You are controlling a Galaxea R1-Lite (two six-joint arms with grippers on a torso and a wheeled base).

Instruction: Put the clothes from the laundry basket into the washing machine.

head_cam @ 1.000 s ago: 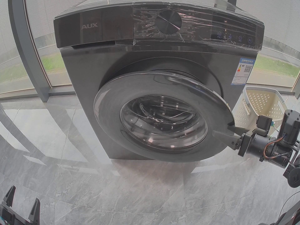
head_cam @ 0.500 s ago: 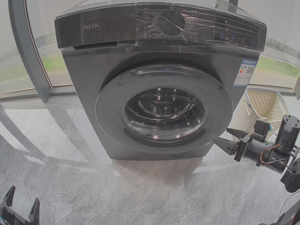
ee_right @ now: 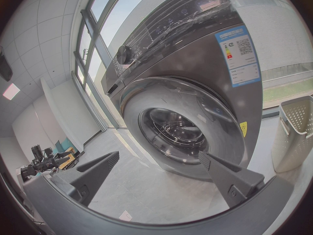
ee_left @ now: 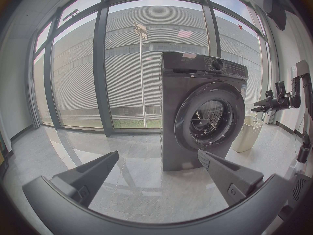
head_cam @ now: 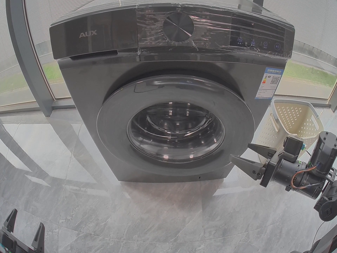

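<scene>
Just off the washing machine's (head_cam: 168,74) shut door (head_cam: 112,123), the right gripper (head_cam: 239,150) is held wide and empty, loading judged finished, while the left gripper (head_cam: 27,218) is parked well above the floor, likewise spread.

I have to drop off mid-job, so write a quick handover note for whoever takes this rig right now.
Left hand: open, empty, well above the floor on the robot's left.
Right hand: open, empty, by the lower right edge of the door, clear of it.
Washer: door shut. Basket: on the floor to the washer's right, no clothes showing in it.
Done: loading seems finished.
Left: confirm the clothes are in the drum; I cannot tell through the glass.
</scene>
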